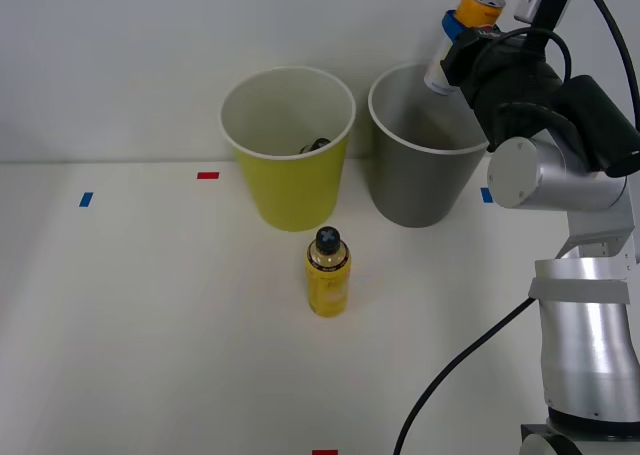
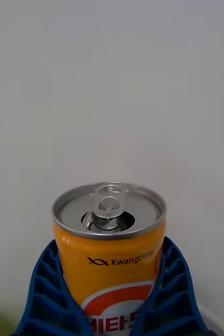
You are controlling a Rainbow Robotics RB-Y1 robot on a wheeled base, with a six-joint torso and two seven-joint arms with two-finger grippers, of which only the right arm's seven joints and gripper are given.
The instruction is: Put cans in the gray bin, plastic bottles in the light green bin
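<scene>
Front view first: right arm is up at the far right with its tool [image 1: 462,37] clamped on the orange can [image 1: 478,8], which sits tilted in the air above the far right rim of the gray bin [image 1: 415,180]. So the can isn't in yet. The light green bin [image 1: 290,190] stands just left of the gray one, and something dark peeks over its rim from inside, can't tell what. A yellow bottle [image 1: 327,272] with a black cap stands upright on the tabletop [image 1: 150,325], just on the near side of the green bin, untouched.

Wrist view: the blue ribbed fingers [image 2: 41,294] hug both sides of the can [image 2: 109,247], pull-tab top facing the camera and the mouth looks opened. Firm hold, fingers closed to the can's width.

Progress, as I read it: can is about to be dropped, which seems close to done. Bottle is the whole second half still to go.
</scene>
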